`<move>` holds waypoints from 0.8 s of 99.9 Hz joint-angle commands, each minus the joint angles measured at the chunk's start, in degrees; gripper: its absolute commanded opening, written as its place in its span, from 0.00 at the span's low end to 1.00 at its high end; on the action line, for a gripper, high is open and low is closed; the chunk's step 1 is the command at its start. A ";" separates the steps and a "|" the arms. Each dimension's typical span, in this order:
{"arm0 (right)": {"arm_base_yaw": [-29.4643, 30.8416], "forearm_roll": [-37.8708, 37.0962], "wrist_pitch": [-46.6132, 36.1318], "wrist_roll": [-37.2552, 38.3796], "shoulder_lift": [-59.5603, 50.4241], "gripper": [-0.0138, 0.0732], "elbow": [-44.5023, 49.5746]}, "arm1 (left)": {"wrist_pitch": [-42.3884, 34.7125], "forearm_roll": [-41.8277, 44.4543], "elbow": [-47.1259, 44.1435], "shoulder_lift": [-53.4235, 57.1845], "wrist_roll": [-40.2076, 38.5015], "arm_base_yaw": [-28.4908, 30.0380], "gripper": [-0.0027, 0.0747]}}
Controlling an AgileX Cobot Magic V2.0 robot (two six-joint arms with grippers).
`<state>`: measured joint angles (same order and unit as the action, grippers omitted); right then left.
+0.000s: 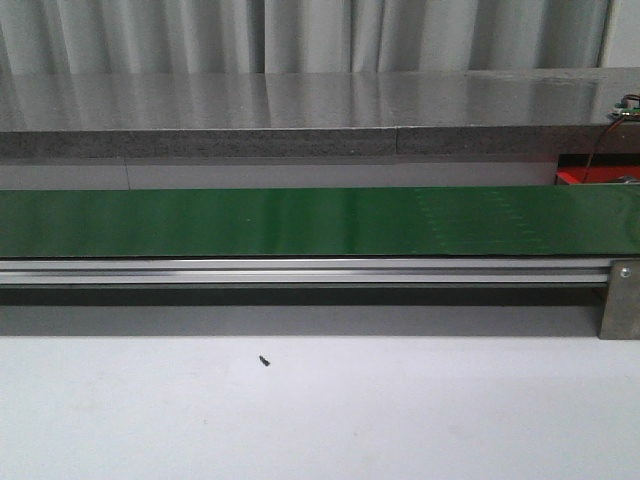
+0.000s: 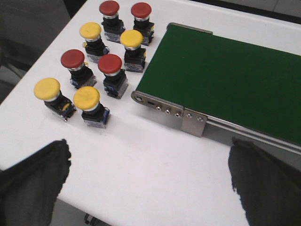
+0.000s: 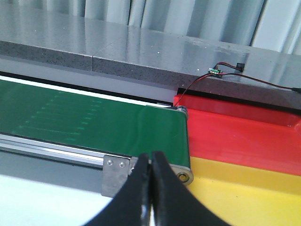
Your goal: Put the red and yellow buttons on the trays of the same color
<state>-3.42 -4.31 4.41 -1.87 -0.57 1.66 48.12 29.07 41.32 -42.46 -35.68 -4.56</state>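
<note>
Crowding buttons (image 2: 94, 70) leave belt (image 2: 235, 80) edge apparently clear.

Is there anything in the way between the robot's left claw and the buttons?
Nothing visible is. The left gripper is open above bare white table, and the nearest yellow button stands just beyond it with clear space between. The green conveyor belt runs off to one side.

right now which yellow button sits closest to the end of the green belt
The yellow button beside the belt, flanked by red ones; the other three yellow buttons stand farther out.
</note>
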 commanded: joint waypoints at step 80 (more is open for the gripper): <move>-0.09 -0.36 -4.41 0.07 -0.81 0.06 -1.03 | -20.60 -3.97 10.38 -37.04 -2.30 30.64 0.79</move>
<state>-3.42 -4.31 4.41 -1.87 -0.57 1.66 30.74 24.93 48.38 -77.32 -38.12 25.93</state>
